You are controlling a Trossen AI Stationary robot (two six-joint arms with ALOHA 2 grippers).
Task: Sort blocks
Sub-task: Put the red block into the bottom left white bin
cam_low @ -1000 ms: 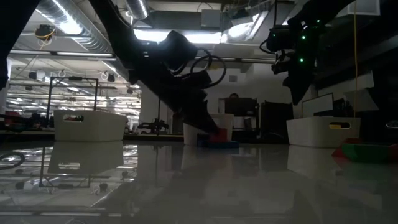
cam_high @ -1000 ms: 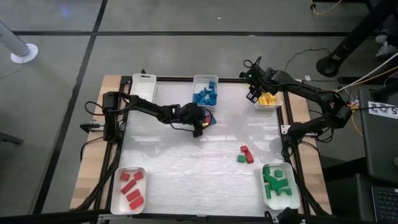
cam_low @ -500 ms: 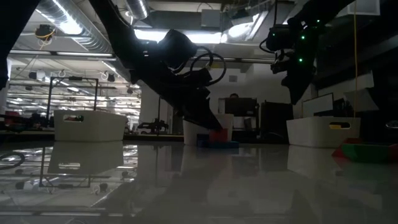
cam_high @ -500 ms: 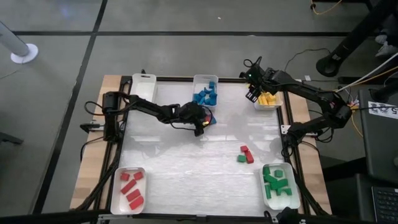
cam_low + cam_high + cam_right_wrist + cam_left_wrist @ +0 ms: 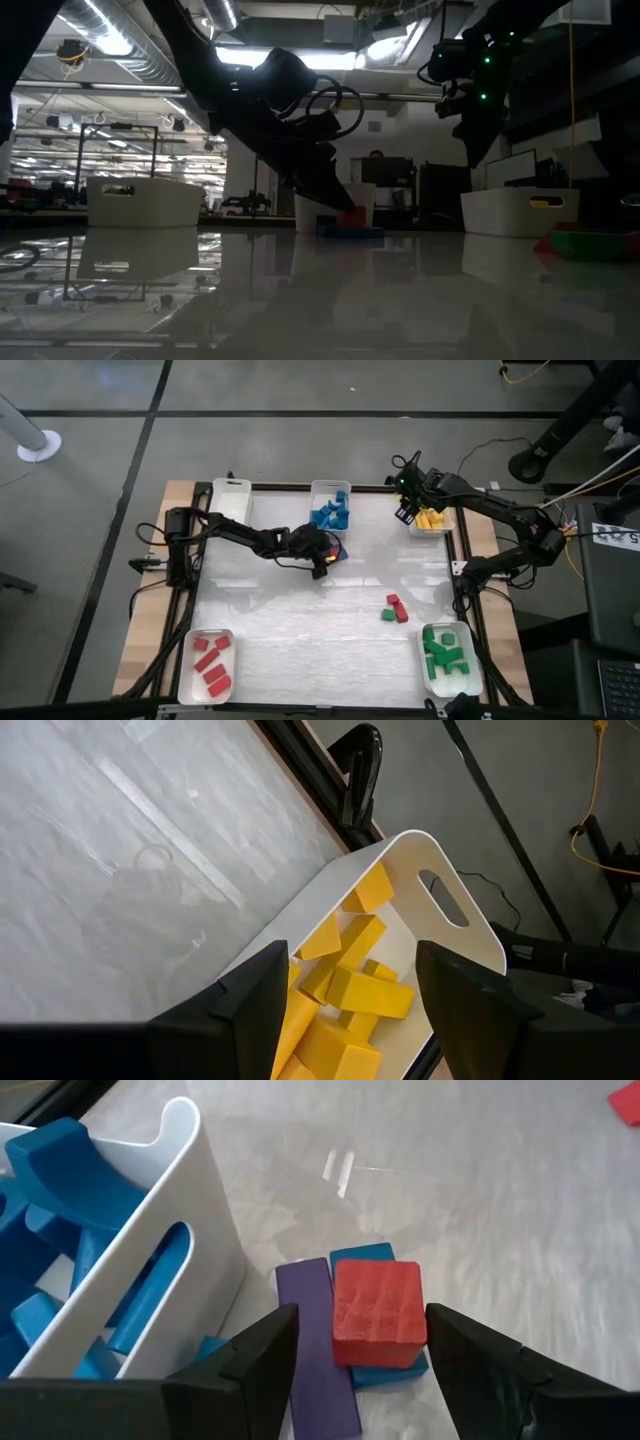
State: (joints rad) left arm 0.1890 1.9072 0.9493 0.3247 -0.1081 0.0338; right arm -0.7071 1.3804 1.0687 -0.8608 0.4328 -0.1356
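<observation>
A red cube (image 5: 375, 1312) lies on top of a blue block (image 5: 385, 1365) with a purple bar (image 5: 315, 1340) beside it, on the table just in front of the blue tray (image 5: 175, 1260). My left gripper (image 5: 365, 1355) is open and slants down at the pile; its fingers stand on either side of the red cube and purple bar without touching them. In the high view it is at the table's middle back (image 5: 324, 560). My right gripper (image 5: 408, 512) hangs open above the tray of yellow blocks (image 5: 350, 985) at the far right, holding nothing.
Two red blocks (image 5: 397, 606) and a green one (image 5: 387, 615) lie loose on the table right of centre. A tray of red blocks (image 5: 207, 665) stands at the near left, a tray of green ones (image 5: 449, 658) at the near right, and a white tray (image 5: 231, 497) at the far left.
</observation>
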